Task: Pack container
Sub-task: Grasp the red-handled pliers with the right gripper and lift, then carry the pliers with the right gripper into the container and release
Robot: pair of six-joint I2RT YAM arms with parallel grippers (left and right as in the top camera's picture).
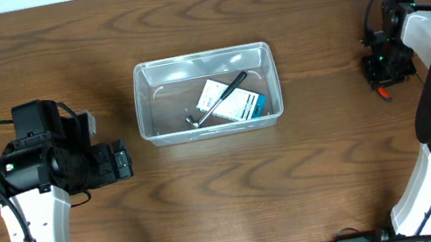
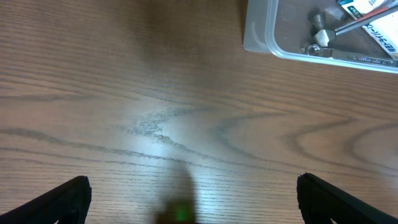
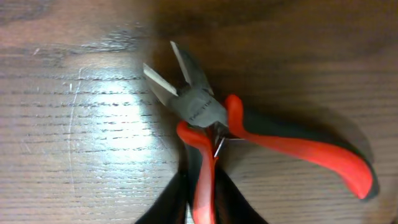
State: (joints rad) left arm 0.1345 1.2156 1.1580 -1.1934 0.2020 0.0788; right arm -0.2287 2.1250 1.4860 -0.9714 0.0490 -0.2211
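Left gripper (image 2: 193, 202), fingers spread wide, hovers over the wooden table (image 1: 213, 210) left of the clear container (image 1: 207, 92), set mid-table and holding a white-blue packet (image 1: 239, 103) and a metal-headed tool (image 1: 221, 100), while the right gripper (image 3: 200, 208), far right, pinches one red handle of the pliers (image 3: 205, 115).

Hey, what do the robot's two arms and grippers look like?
Both the left arm and right arm have white rounded links, black joint housings, thin black cables looping beside them and a small green light. The left gripper and right gripper are black.
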